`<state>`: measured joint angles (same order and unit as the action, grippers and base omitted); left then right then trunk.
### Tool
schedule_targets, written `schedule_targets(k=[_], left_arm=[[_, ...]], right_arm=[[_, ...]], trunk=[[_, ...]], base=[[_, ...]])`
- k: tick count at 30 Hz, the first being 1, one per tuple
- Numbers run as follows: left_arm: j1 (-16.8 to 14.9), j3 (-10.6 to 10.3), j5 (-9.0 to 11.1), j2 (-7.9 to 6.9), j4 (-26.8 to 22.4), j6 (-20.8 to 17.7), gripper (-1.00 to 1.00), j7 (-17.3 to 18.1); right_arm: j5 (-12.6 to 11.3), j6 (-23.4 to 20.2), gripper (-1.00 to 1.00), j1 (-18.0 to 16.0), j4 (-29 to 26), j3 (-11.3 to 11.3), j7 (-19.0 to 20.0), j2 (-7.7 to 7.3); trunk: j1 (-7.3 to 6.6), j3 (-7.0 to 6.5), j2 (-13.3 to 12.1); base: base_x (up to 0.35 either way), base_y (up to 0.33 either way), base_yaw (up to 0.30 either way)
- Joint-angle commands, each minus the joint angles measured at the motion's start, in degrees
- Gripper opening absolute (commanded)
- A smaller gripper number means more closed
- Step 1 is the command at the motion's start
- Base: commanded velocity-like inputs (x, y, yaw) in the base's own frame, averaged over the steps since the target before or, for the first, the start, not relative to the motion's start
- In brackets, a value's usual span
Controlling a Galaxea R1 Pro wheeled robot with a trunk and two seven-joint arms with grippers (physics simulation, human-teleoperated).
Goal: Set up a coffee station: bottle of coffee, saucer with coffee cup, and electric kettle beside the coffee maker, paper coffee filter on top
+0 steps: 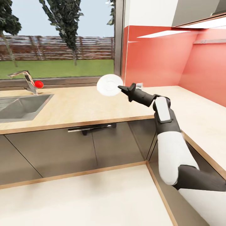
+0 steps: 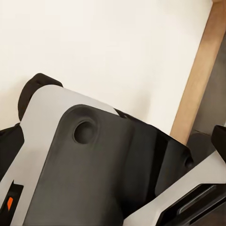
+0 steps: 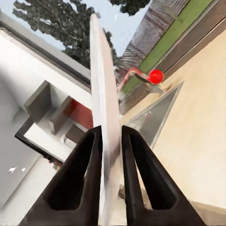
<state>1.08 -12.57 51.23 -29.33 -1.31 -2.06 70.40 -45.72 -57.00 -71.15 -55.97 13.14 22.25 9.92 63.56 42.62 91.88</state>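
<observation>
**A:** Any writing or labels to read?

**B:** None that I can make out. The surfaces are plain: red wall panels [image 1: 163,59] on the right, grey cabinet fronts [image 1: 78,147] below, and a light wood-grain countertop [image 1: 88,106] running from the left and turning at the far right corner.

**A:** Where is the saucer?

**B:** The right gripper [image 1: 121,88] holds it by the rim. The saucer [image 1: 108,84] is white and round, tipped up on edge so its face shows toward the head camera, and it is held in the air above the far part of the countertop, in front of the window frame. In the right wrist view the saucer [image 3: 104,113] is seen edge-on, a thin pale blade pinched between the two dark fingers [image 3: 80,174], which are closed narrow against both its faces.

**A:** Containers?

**B:** A steel sink [image 1: 18,108] is sunk into the countertop at the left. Its basin looks bare as far as I can see. Behind it stands a metal tap [image 1: 26,80] with a red ball [image 1: 38,83] just beside its spout; the tap [image 3: 136,75] and ball [image 3: 156,76] also appear in the right wrist view.

**A:** And the left gripper?

**B:** I cannot tell its state. The left wrist view shows white and black robot body panels [image 2: 89,160] up close, a pale surface and a wood strip [image 2: 197,75].
</observation>
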Motion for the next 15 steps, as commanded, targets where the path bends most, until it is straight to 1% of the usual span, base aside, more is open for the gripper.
schedule_targets(k=[1, 3, 5, 11, 12, 14, 15], left_arm=[[0.1, -0.5, 0.5, -0.03, -0.1, -0.2, 1.0, 0.1], [0.1, -0.4, 0.5, -0.03, -0.2, -0.2, 1.0, 0.1], [0.1, -0.5, 0.5, -0.03, -0.2, -0.2, 1.0, 0.1], [0.1, -0.5, 0.5, -0.01, -0.1, -0.2, 1.0, 0.1], [0.1, -0.4, 0.5, 0.51, -0.2, -0.2, 1.0, 0.1], [0.1, -0.4, 0.5, 0.66, -0.2, -0.2, 1.0, 0.1], [0.1, -0.4, 0.5, 0.71, -0.2, -0.1, 1.0, 0.1]], right_arm=[[-1.6, -0.3, -1.0, 0.3, -0.4, -1.2, 0.5, 0.08], [-3.8, -0.3, -1.0, 0.7, -0.8, -2.6, 0.4, 0.08], [-4.9, -0.3, -1.0, 1.0, -0.9, -3.3, 0.3, 0.08], [-5.9, -0.3, -1.0, 1.7, -0.7, -3.8, 0.2, 0.08], [-6.0, -0.2, -1.0, 2.5, -0.6, -4.0, 0.1, 0.08], [-6.1, -0.2, -1.0, 3.0, -0.6, -4.0, 0.2, 0.08], [-6.2, -0.2, -1.0, 4.4, -0.6, -4.1, 0.2, 0.08]], trunk=[[0.0, 0.04, 0.0], [0.0, 0.04, 0.0], [0.0, 0.04, 0.0], [0.0, 0.04, 0.0], [0.0, 0.04, 0.0], [0.0, 0.04, 0.0], [0.0, 0.04, 0.0]], base=[[0.0, 0.0, 0.0], [0.0, 0.0, 0.0], [0.0, 0.0, 0.0], [0.0, 0.0, 0.0], [0.0, 0.0, 0.0], [0.0, 0.0, 0.0], [0.0, 0.0, 0.0]])
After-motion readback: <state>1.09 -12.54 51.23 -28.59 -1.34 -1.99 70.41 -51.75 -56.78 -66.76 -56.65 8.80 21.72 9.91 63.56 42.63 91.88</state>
